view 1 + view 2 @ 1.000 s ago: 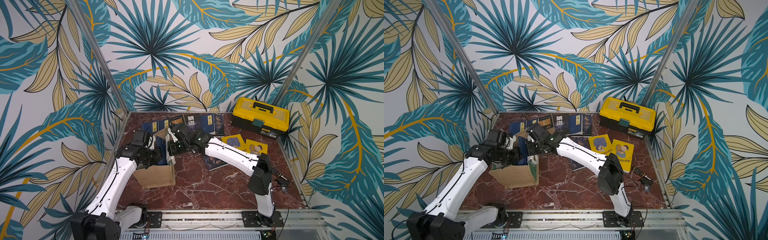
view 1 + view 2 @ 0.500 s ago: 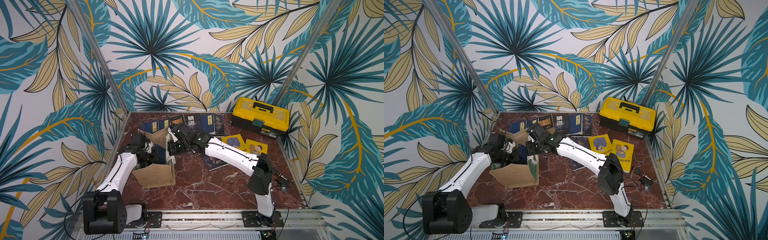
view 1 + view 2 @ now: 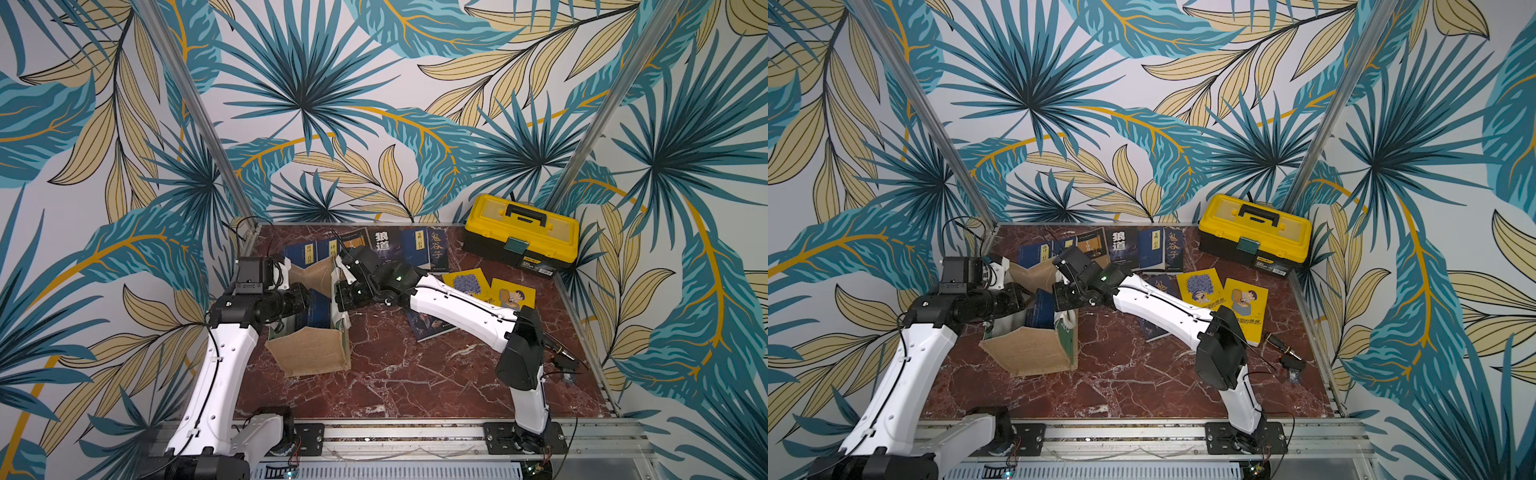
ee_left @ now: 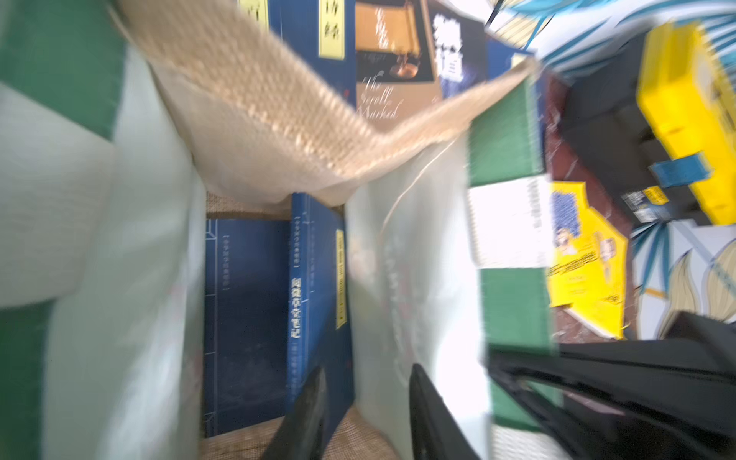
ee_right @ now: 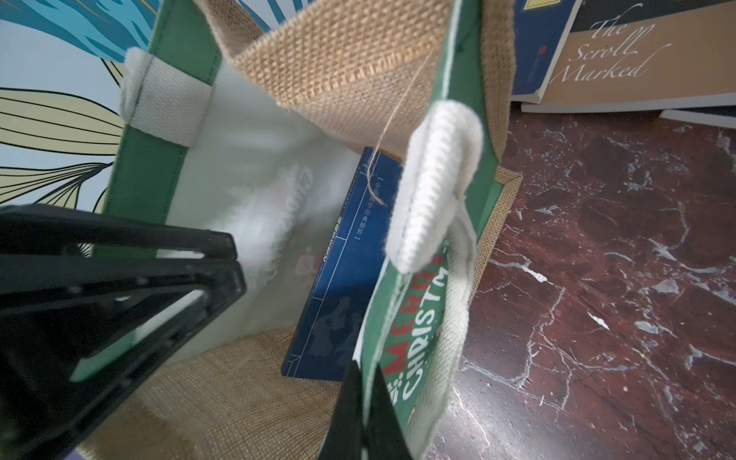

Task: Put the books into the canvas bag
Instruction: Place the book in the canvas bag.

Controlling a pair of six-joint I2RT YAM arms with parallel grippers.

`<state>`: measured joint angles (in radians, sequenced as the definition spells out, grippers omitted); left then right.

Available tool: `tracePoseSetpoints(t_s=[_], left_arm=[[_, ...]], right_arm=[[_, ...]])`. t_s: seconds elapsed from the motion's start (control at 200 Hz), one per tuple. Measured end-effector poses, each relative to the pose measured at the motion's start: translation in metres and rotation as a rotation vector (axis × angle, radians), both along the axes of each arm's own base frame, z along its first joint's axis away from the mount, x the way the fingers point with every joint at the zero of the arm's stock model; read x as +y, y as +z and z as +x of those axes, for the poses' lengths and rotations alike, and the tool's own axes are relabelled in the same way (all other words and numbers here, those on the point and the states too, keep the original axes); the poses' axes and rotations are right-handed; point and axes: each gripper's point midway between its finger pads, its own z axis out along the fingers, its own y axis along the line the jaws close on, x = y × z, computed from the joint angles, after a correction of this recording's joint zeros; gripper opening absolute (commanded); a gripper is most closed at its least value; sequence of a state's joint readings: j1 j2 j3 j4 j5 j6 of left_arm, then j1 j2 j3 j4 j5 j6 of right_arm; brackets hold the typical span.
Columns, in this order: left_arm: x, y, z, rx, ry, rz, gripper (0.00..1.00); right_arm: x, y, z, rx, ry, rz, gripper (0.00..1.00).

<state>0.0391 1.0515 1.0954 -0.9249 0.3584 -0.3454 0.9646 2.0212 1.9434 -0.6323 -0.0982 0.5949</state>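
"MERR CHRISTM" on the canvas bag [image 5: 414,342]; "The Scroll Marked" on brown book [image 5: 605,75]; "狼道" on dark book [image 3: 385,245].

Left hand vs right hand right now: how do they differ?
Grip: left hand has its jaws apart, holding nothing; right hand is shut on the green-edged side panel of the canvas bag. Place: left hand points into the bag above navy books; right hand sits at the rim. Both are at the bag's mouth.

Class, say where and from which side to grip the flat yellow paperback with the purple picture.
Likely its far edge, from above: the yellow paperback lies flat, free only toward the yellow toolbox; a second yellow book, a navy book and the right arm crowd it.
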Motion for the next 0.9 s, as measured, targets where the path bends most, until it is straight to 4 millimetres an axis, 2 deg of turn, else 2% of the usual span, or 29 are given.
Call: tracePoseSetpoints(t_s=[0.055, 0.17, 0.376, 0.431, 0.536, 0.616, 0.766, 0.901], left_arm=[[-0.002, 0.000, 0.000, 0.007, -0.003, -0.015, 0.27], [-0.010, -0.015, 0.003, 0.069, -0.023, -0.036, 0.25], [-0.026, -0.061, 0.000, 0.200, -0.066, -0.049, 0.25], [-0.022, -0.078, -0.001, 0.248, -0.045, -0.035, 0.24], [-0.001, -0.112, -0.005, 0.351, 0.053, 0.007, 0.24], [0.013, -0.129, -0.011, 0.407, 0.108, 0.046, 0.26], [0.021, -0.132, -0.011, 0.410, 0.138, 0.078, 0.29], [0.022, -0.120, -0.011, 0.368, 0.147, 0.081, 0.33]], right_arm=[[0.000, 0.000, 0.000, 0.000, 0.000, 0.000, 0.00], [0.000, 0.000, 0.000, 0.000, 0.000, 0.001, 0.00], [0.000, 0.000, 0.000, -0.001, 0.000, 0.001, 0.00], [0.000, 0.000, 0.000, -0.001, 0.000, 0.001, 0.00], [0.000, 0.000, 0.000, -0.001, 0.000, 0.001, 0.03], [0.000, 0.002, 0.000, -0.002, 0.000, 0.003, 0.06], [-0.002, 0.005, 0.000, -0.007, 0.000, 0.007, 0.17], [-0.005, 0.010, 0.002, -0.020, -0.001, 0.008, 0.31]])
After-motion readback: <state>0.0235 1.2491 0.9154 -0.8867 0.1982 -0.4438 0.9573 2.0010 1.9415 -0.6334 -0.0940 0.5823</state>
